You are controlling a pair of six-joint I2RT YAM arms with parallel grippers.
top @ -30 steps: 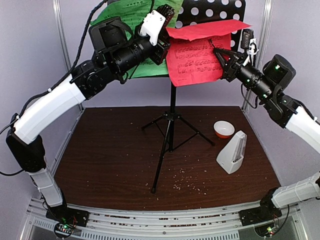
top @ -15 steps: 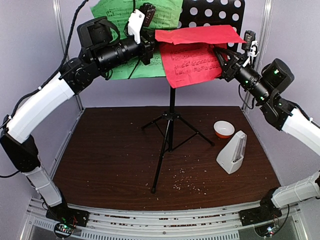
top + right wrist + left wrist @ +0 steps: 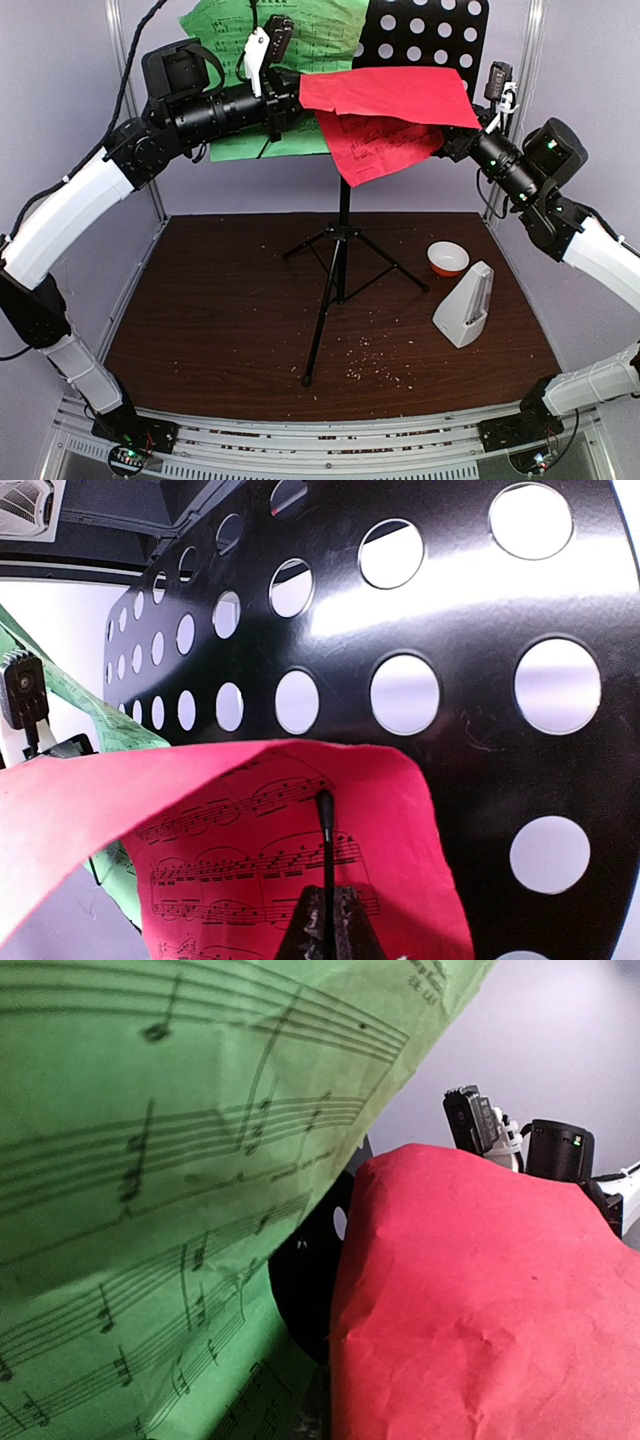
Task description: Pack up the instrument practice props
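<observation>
The top view looks down from above and behind the arm bases (image 3: 135, 435) over the whole table (image 3: 220, 320); the left wrist view presses close to the green sheet (image 3: 150, 1160); the right wrist view faces the black stand (image 3: 470, 780) at close range; all three share the red sheet (image 3: 385, 95).

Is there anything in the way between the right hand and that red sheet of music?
Yes, the stand's thin black page-holder arm. The closed right hand is up against the red paper music sheet, in front of the black perforated stand. From above, the sheet's flopped-over top covers the hand.
</observation>
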